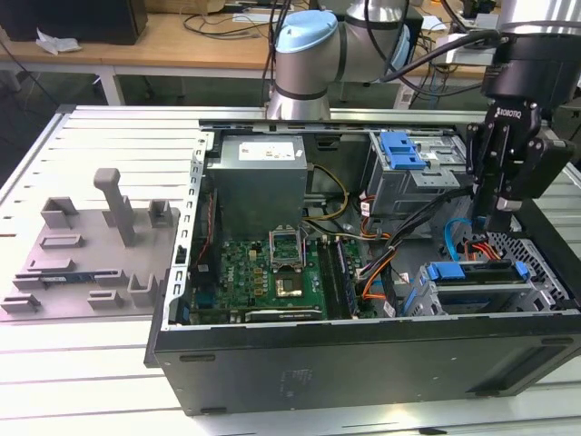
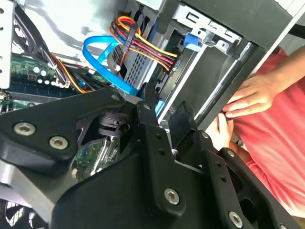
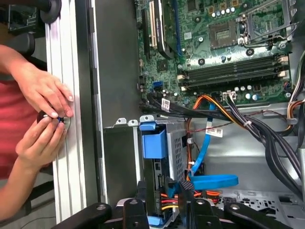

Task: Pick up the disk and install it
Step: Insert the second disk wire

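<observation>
Currently the end effector (image 1: 505, 207) hangs inside the case above the drive cage; finger state unclear. Disk (image 1: 478, 272) sits in the cage (image 1: 472, 300). Risks: snagging nearby cables (image 3: 206, 143); person's hands (image 3: 45, 117) at the case edge.

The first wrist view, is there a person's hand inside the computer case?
No, both hands are outside the case, pinching a small round part on the grooved metal table beside its wall.
</observation>
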You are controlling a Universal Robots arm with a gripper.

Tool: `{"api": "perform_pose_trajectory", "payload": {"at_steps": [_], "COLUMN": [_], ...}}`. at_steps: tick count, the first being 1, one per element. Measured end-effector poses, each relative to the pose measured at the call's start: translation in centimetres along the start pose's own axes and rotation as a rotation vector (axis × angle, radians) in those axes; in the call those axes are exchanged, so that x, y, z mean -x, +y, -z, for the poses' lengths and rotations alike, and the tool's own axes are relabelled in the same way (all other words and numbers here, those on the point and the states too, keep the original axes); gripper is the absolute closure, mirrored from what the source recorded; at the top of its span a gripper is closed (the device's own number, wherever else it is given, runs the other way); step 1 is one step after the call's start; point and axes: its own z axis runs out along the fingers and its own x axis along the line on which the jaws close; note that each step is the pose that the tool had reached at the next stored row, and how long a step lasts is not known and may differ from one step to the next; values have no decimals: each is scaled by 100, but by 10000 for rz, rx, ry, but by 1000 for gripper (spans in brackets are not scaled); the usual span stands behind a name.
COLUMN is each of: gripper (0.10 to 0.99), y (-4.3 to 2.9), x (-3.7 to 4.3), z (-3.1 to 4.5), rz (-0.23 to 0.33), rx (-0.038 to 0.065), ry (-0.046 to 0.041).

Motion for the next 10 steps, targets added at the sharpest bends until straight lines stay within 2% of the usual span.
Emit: {"api": "perform_pose_trajectory", "payload": {"at_steps": [1,4,6,10], "gripper": [694,694,694,694], "y": [8,20,22,21], "x": [7,15,21,31], "z": [-3,-16,-24,-44], "rz": [-49,-282,-456,-468], "rx": [-68,35,151,145], "ry": [22,32,45,132]}}
